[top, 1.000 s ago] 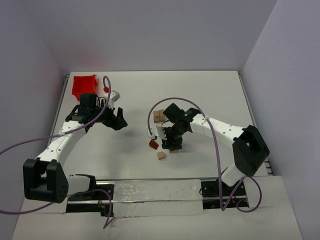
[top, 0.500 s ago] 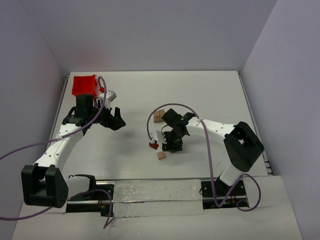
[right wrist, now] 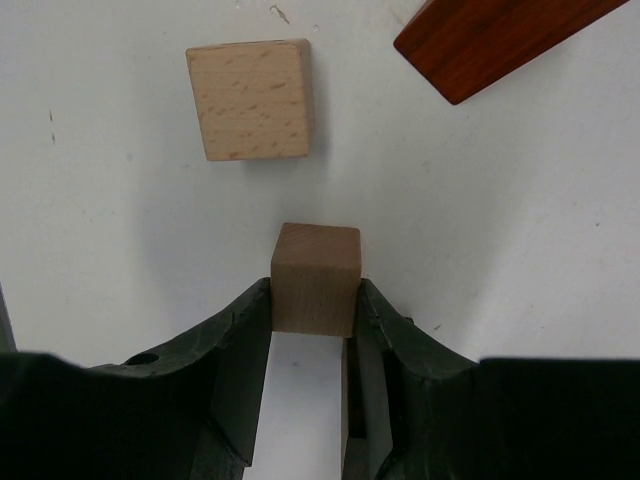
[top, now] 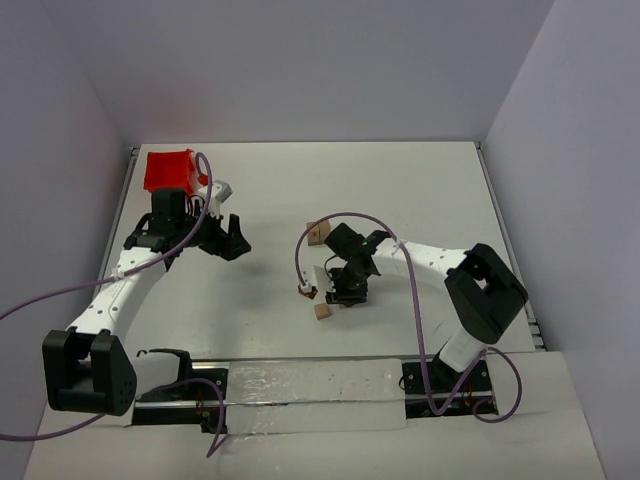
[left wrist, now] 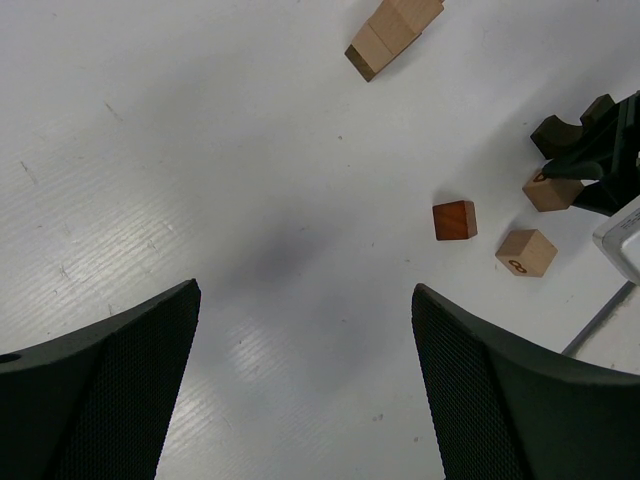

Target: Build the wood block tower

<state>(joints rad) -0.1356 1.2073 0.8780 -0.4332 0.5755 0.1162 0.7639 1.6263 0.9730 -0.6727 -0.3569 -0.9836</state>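
Tan cube (right wrist: 315, 268) is gripped only at the tips of the closed right end effector (right wrist: 315, 296), mid-counter, near the begun wood block tower (top: 318, 233); slippage on lifting is risked. Left end effector (left wrist: 305, 295) is held wide, empty.

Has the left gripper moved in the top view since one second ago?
Yes. The left gripper has shifted slightly left in the image, and its wrist is now lined up more directly under the red bin.

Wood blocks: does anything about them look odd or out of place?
Nothing looks damaged. A reddish-brown block and a light tan block lie loose, each turned a different way, and the right gripper clamps a brown cube.
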